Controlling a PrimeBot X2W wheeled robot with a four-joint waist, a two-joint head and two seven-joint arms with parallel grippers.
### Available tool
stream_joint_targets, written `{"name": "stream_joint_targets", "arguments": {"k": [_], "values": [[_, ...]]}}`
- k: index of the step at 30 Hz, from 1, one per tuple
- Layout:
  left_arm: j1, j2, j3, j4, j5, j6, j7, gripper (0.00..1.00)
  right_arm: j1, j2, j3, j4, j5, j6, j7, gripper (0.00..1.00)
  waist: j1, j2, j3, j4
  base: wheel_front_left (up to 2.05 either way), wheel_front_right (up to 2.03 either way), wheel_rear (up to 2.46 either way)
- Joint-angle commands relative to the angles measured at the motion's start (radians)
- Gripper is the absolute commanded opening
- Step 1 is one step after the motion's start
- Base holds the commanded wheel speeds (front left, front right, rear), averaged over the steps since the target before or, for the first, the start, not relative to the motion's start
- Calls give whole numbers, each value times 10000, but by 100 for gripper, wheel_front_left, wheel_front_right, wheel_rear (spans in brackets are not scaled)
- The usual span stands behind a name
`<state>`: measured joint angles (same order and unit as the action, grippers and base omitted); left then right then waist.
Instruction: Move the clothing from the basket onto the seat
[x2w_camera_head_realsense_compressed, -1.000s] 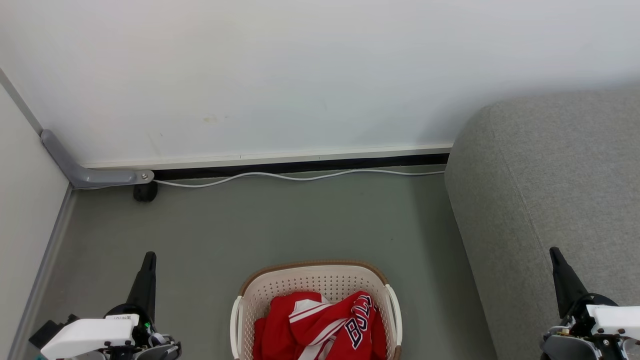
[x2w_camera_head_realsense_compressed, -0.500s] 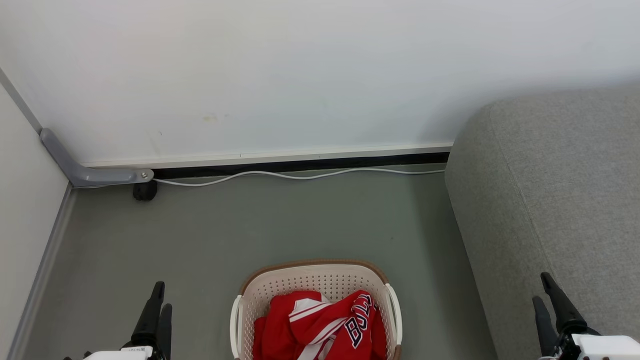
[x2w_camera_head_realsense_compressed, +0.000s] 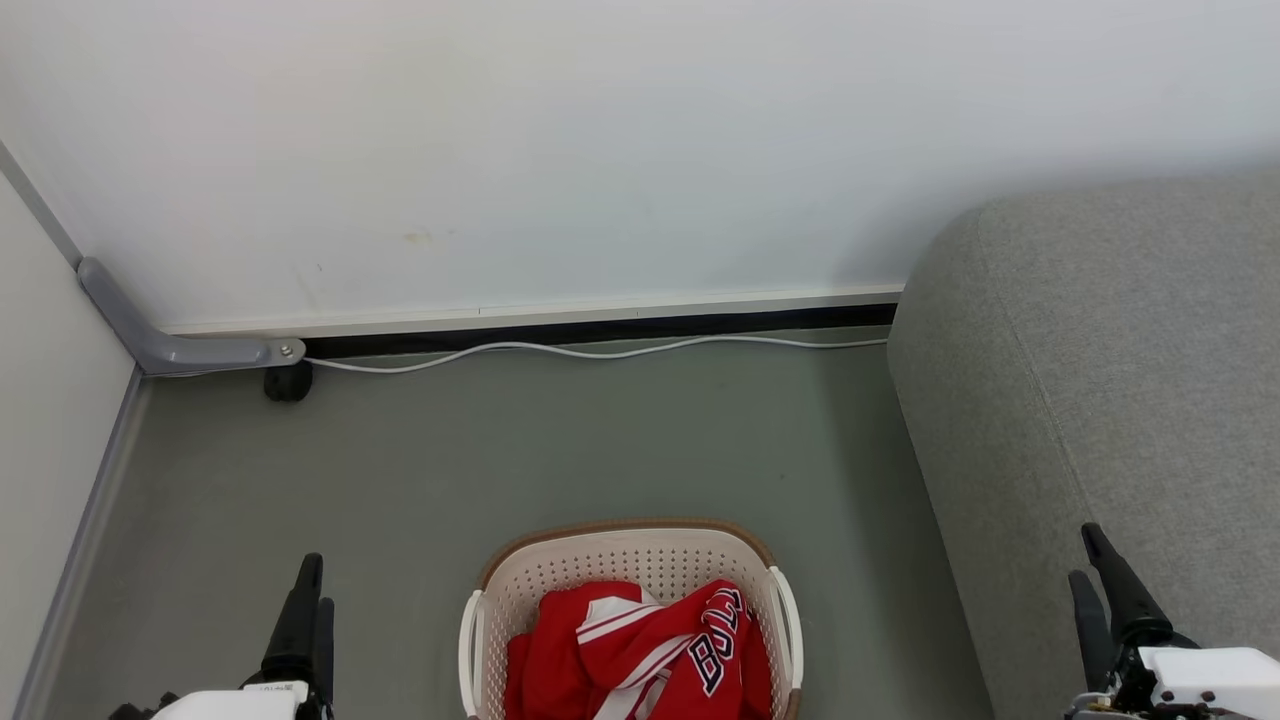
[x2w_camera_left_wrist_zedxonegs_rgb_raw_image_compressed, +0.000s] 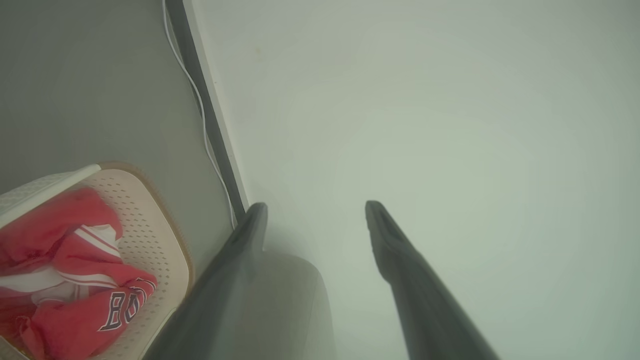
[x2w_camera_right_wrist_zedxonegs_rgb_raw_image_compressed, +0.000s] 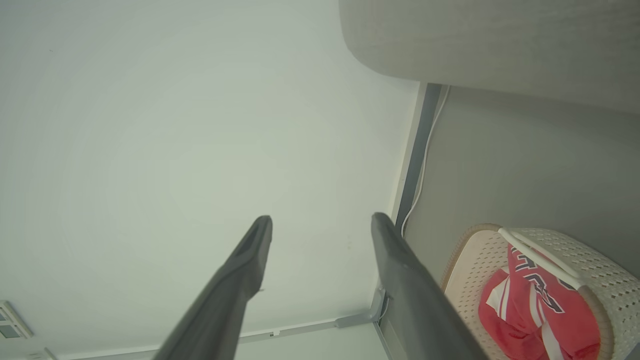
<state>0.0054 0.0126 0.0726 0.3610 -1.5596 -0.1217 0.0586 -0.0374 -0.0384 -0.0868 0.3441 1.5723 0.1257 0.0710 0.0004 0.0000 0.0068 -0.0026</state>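
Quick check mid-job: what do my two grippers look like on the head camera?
The left gripper and right gripper each have two long, dark, tapering fingers ending in narrow tips. Behind each sits a white boxy housing; the right one shows small dark screws.

Basket, seat, cable on floor

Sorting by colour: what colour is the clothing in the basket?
Clothing: bright red, white stripes; head view best.

Clothing heaped in basket on floor; seat at right; left gripper, right gripper flank basket.
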Motion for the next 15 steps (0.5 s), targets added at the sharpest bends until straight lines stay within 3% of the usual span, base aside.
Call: {"name": "stream_joint_targets", "arguments": {"k": [1,15], "values": [[-654,124,20,-227,248,-16,-128,100,-552,-275,129,-227,-118,11,-167,100,-3,0,10,-1,0,0,0],[-937,155,15,-257,1906,-25,-510,100,-1054,-683,600,-34,-953,16,-634,100,-3,0,66,-32,0,0,0]]}}
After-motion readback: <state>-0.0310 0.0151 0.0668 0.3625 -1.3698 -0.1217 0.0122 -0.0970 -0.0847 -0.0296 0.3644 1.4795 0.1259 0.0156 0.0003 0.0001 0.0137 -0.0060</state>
